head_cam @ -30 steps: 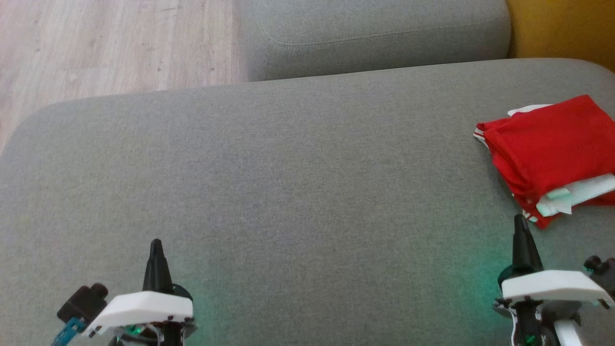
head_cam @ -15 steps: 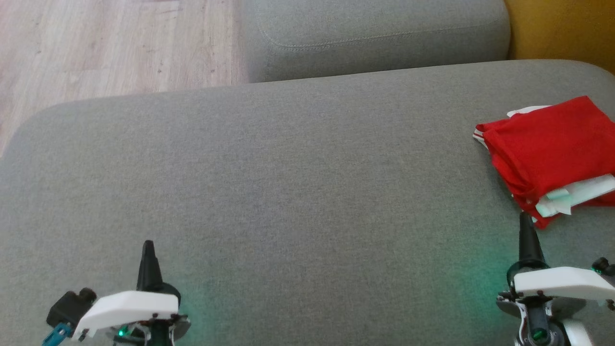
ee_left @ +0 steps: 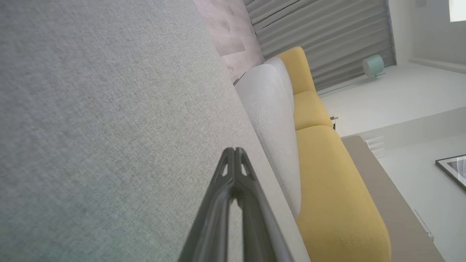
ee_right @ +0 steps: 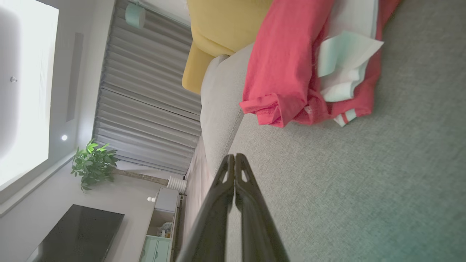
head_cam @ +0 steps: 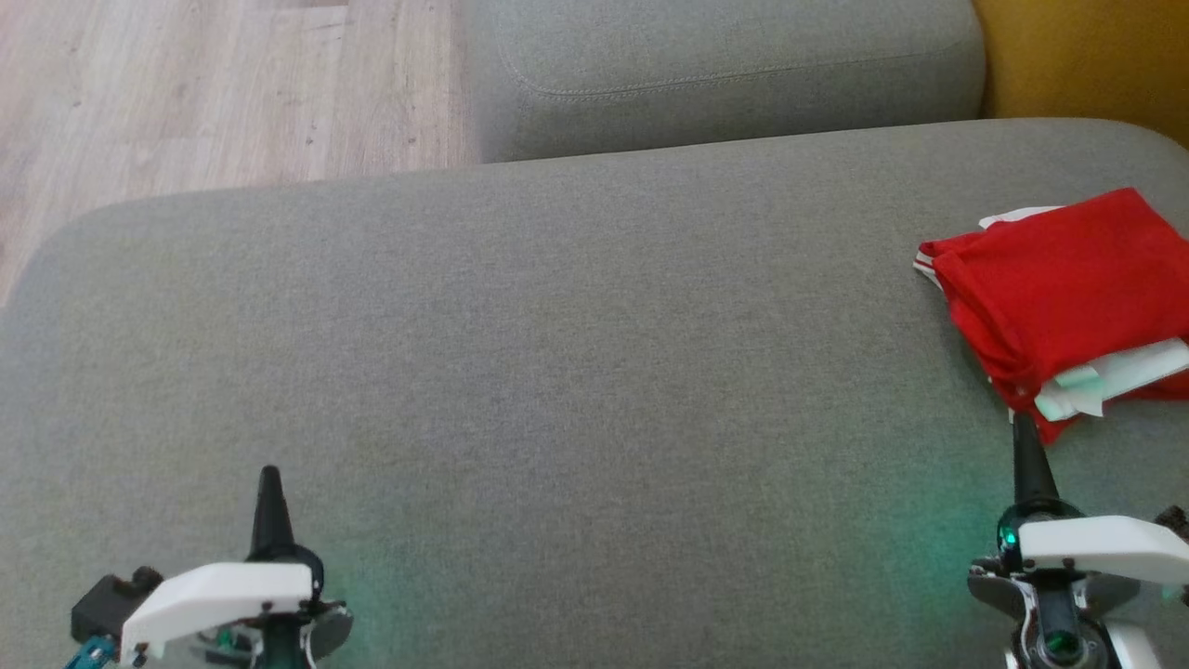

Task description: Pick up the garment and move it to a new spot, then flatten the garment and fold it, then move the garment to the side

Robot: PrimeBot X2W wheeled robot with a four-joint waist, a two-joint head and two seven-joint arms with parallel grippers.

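Grey woven fabric covers the wide sofa seat (head_cam: pixel 594 353) that carries everything, and beyond its far left corner some pale wooden floor (head_cam: pixel 186 93) can be seen. At the lower left, the left tool (head_cam: pixel 269 483) hangs just over the seat. Its two dark fingers are pressed together into one point and hold nothing. The left wrist view agrees: the tips meet and only grey fabric lies under them. It is probably parked low on its own side because nothing on that side needs it.

At the lower right, the right tool (head_cam: pixel 1022 435) stands in the same way, with its fingers pressed together and empty. It points toward the near corner of the garment (head_cam: pixel 1059 279). In the right wrist view a strip of grey seat lies between the tips and the cloth, so the tool is near the garment but does not touch it.

The garment is red and is folded into a compact packet. It lies at the far right of the seat, and the edge of the head view cuts part of it off. White and pale green parts stick out from its near side, and one hem is rolled over. A yellow cushion (head_cam: pixel 1077 56) stands behind it.

Since the packet lies folded at the side and both tools are empty, the last step seems to be done or almost done. The fold looks loose, so a further push could open it.
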